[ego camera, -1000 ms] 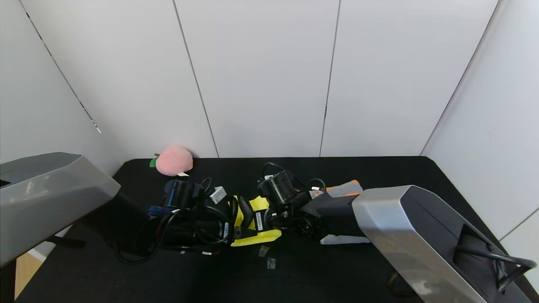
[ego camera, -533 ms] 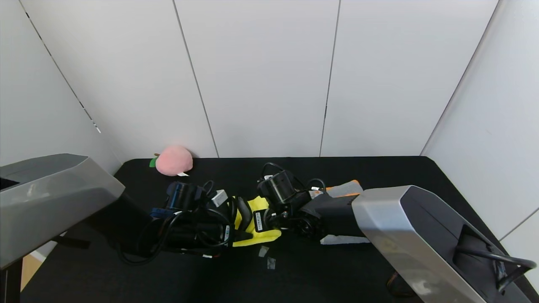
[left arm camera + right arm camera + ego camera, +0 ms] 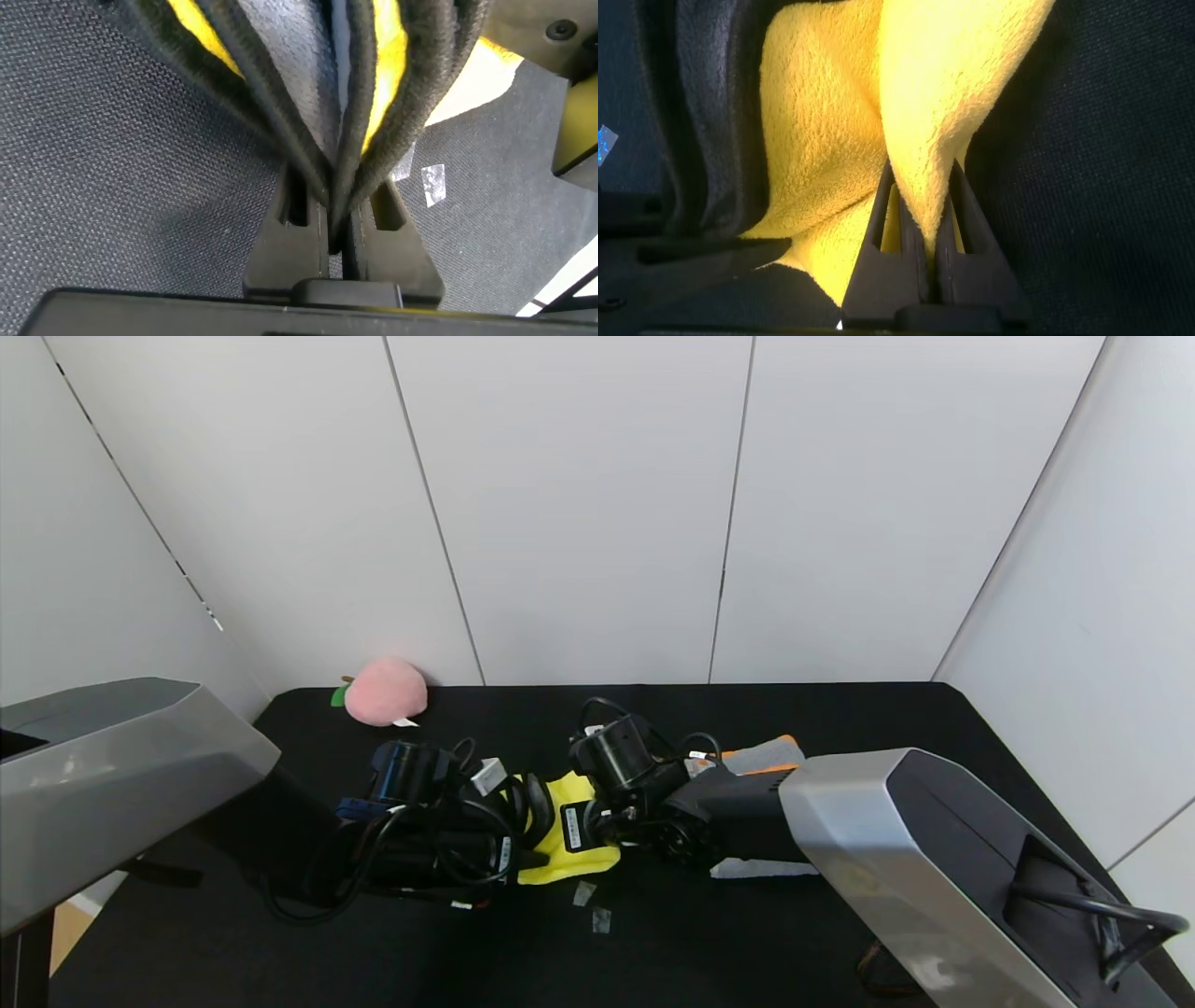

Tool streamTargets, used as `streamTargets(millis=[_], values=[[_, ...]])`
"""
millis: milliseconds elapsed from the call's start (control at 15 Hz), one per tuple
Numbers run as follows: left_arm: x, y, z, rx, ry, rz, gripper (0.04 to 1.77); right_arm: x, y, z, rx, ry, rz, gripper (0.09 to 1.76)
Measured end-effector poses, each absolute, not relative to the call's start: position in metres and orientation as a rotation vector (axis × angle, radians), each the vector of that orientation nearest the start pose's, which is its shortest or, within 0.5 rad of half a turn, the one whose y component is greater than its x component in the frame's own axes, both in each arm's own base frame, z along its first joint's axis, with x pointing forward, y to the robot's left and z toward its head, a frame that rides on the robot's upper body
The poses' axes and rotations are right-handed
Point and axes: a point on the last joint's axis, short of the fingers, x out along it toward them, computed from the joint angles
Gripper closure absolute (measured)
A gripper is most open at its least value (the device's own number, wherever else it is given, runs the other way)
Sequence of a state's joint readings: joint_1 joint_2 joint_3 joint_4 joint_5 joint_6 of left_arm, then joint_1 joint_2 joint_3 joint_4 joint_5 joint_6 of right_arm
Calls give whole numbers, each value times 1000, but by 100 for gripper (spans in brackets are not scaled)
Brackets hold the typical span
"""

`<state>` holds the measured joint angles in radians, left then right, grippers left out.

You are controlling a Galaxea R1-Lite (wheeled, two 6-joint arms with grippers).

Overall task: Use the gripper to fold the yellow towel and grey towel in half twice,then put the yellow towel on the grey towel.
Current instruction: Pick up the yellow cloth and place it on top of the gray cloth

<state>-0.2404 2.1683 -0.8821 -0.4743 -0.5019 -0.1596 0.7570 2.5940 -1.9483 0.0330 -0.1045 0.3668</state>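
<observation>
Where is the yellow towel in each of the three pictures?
Head view: the yellow towel lies on the black table, between the two grippers.
Left wrist view: its black-edged layers run into the left gripper, which is shut on them.
Right wrist view: a yellow fold fills the middle, pinched by the right gripper.
Shared landmark: the black tabletop under the towel shows in all three.

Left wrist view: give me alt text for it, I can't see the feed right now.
The left gripper is clamped shut on several bunched layers of the yellow towel, its grey back and black edging showing between the fingers. Below lies the black table, with a small scrap of clear tape near the towel.
</observation>
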Motion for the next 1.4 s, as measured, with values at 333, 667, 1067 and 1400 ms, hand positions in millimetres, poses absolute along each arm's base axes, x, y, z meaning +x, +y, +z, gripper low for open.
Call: streamTargets(millis=[333,667,1067,1400], values=[[343,-95,36,-246,862,-633,160,379,355,53,56,725,501,168],[337,-97,60,-234,807,-632,160,375,349,74,58,720,498,168],[321,-127,107,-138,752,-589,160,369,325,109,75,696,480,168],[307,-165,136,-62,724,-597,160,360,290,135,89,690,437,168]])
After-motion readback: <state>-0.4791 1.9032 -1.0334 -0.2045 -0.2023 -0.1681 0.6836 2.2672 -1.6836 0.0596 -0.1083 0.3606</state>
